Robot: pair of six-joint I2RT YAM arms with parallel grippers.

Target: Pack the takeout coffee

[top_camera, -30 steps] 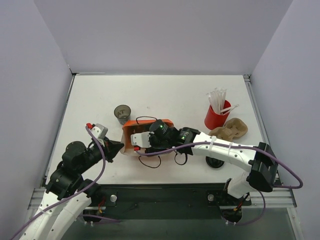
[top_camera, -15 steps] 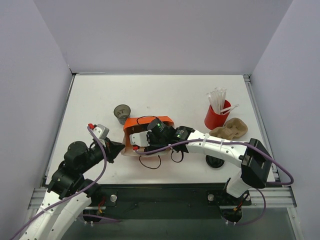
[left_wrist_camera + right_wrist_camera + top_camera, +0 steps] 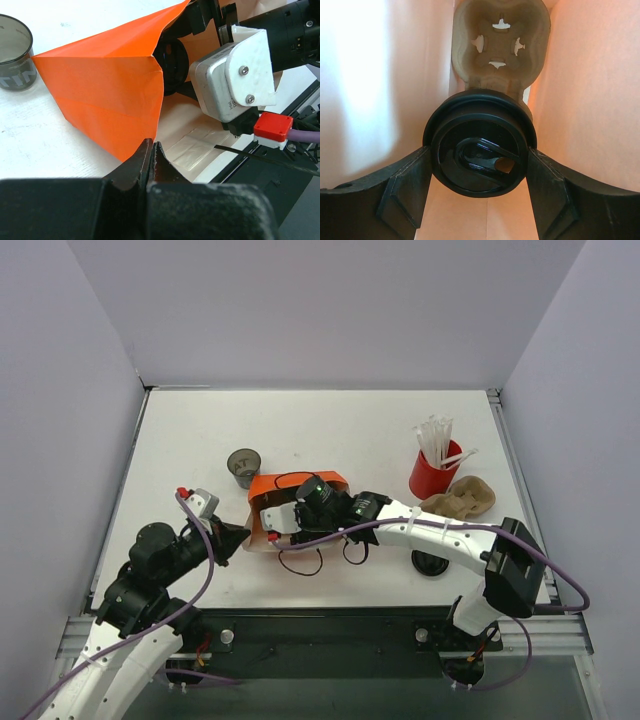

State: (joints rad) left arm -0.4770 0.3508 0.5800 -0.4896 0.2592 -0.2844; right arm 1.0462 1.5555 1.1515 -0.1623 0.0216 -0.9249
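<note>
The orange paper bag (image 3: 290,485) stands upright at the table's middle, mouth up. My left gripper (image 3: 238,534) is shut on the bag's mouth edge (image 3: 151,150). My right gripper (image 3: 479,155) reaches inside the bag, both fingers (image 3: 402,185) pressed against the takeout coffee (image 3: 479,150); its black round lid faces the camera. In the top view the right fingertips are hidden by the bag. A brown pulp cup carrier (image 3: 500,45) lies at the bag's bottom, just beyond the cup. The left wrist view shows my right gripper in the bag mouth.
A lidless dark see-through cup (image 3: 244,465) stands just left of the bag. A red cup of white straws (image 3: 432,475), a second brown pulp carrier (image 3: 462,500) and a flat black lid disc (image 3: 430,563) sit at the right. The bag's black cord handles (image 3: 300,565) loop at its mouth.
My right gripper has pushed a little further left into the bag with the coffee, mostly between the two earlier frames. The left gripper keeps its hold on the bag edge.
</note>
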